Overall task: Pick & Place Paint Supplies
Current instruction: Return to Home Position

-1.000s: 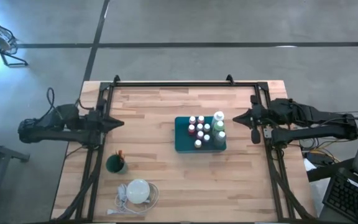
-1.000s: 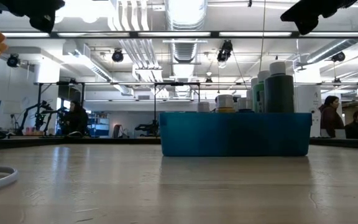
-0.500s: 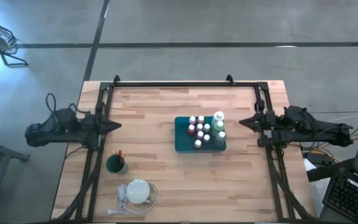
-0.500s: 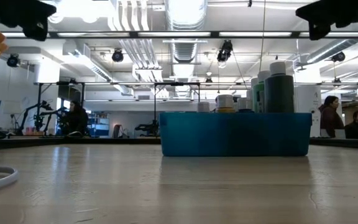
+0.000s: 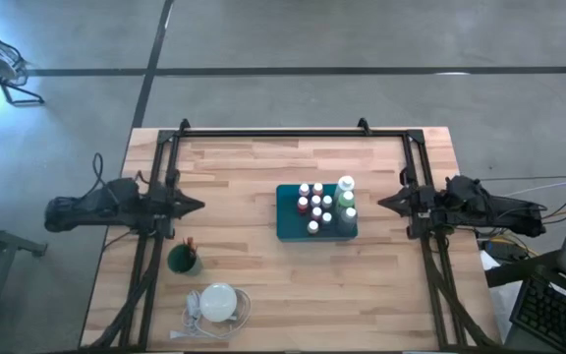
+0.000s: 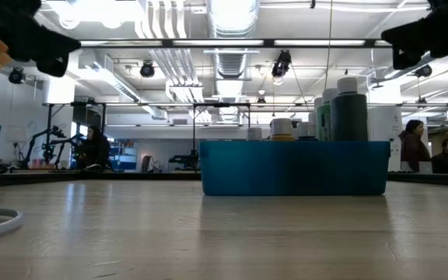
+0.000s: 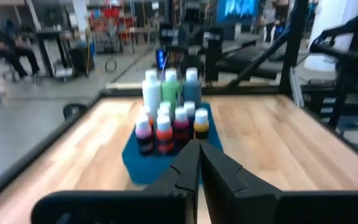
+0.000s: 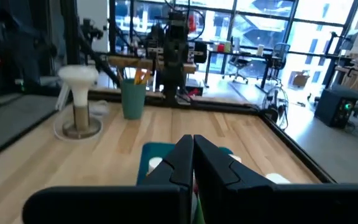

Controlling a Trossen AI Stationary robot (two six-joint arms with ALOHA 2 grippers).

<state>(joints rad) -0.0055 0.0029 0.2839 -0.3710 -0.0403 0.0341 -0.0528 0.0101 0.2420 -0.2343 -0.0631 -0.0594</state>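
Nearest, by the near-left corner of the surface [image 5: 263, 295], stands a white lamp [image 5: 217, 301] with its cord. Just beyond it, close to the left edge, a green cup [image 5: 183, 260] holds the brushes [image 5: 189, 243], which stand on end and lean a little.

Further in, about the middle of the surface, sits the blue bin [image 5: 287, 224]. The paint bottles [image 5: 317, 204] stand upright and packed together inside it, the taller ones on its right side.

Level with the bin, the left arm's fingers [image 5: 197, 206] hang over the left edge and the right arm's fingers [image 5: 381, 203] over the right edge. Both arms are folded back along their frames. Both sets of fingers point inward, so the bin lies straight ahead of each and between the two. The right arm is the nearer to the bin and the left is well apart from it. The cup of brushes sits just beside the left arm, on its near side.

Both wrist views show the fingers pressed together with nothing between them.

With the bottles binned, the arms look close to rest. If the brushes are wanted next, the left arm seems better placed to take them from above.
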